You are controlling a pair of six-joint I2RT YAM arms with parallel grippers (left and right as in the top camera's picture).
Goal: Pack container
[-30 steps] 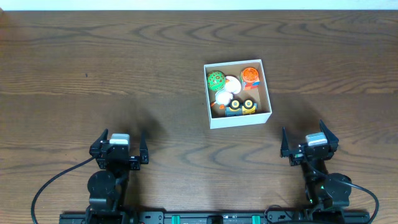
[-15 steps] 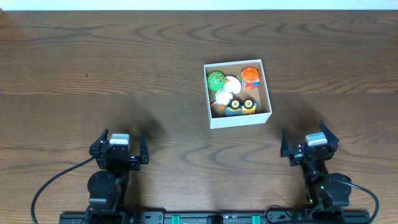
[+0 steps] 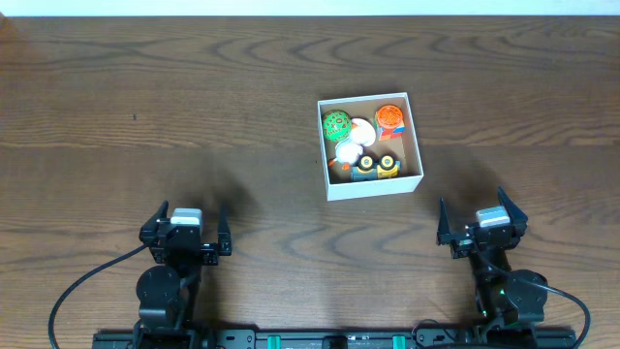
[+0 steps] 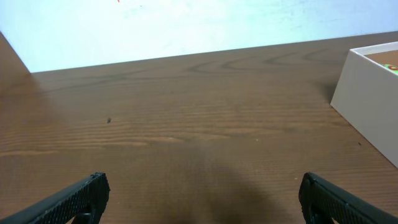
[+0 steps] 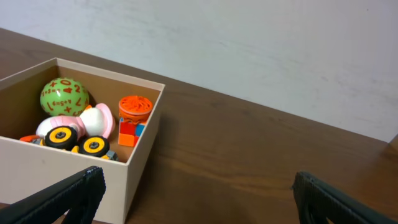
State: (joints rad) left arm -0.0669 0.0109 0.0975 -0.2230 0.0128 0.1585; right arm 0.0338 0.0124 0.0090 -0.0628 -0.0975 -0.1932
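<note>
The container (image 3: 326,147) is a square white box with a tan inside, standing right of the table's middle. Inside it lie a green ball (image 3: 336,124), an orange round toy (image 3: 389,117), a white and pink toy (image 3: 354,143) and a toy car with yellow wheels (image 3: 377,166). My left gripper (image 3: 185,226) rests open near the front left, far from the box, whose white corner (image 4: 372,93) shows at the right of its wrist view. My right gripper (image 3: 480,219) stands open at the front right, with the container (image 5: 140,149) just ahead to its left. Nothing sits between either pair of fingers.
The dark wooden table (image 3: 145,116) runs back to a pale wall (image 5: 249,43). Cables (image 3: 73,291) trail from the arm bases along the front edge.
</note>
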